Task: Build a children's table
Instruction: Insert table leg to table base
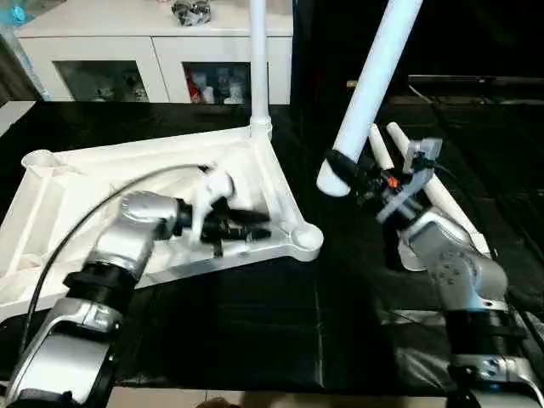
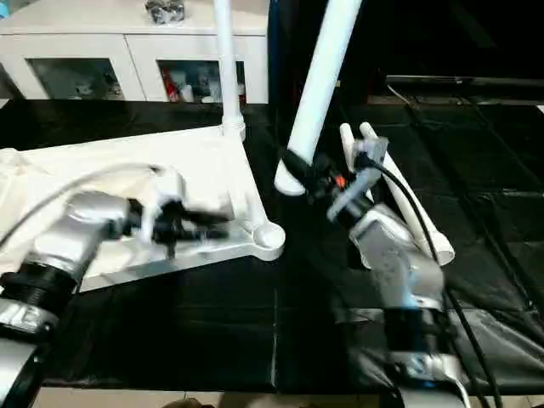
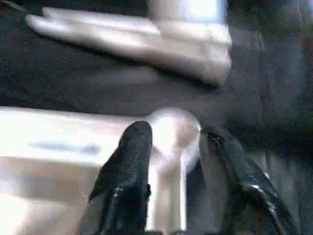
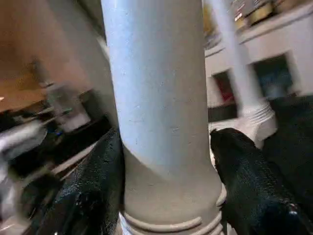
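Note:
The children's table top lies upside down on the left, ribbed side up. One white leg stands upright in its far corner socket. My left gripper hovers over the near right edge, just short of the empty corner socket. Its fingers stand open, straddling a white rib that leads to that socket. My right gripper is shut on the thick lower end of a second leg, which tilts up and away above the mat, to the right of the top. The fingers press both sides of this leg.
Two more white legs lie side by side on the black mat behind my right arm. A white cabinet with glass doors stands along the back. A cable loops from my left forearm over the table top.

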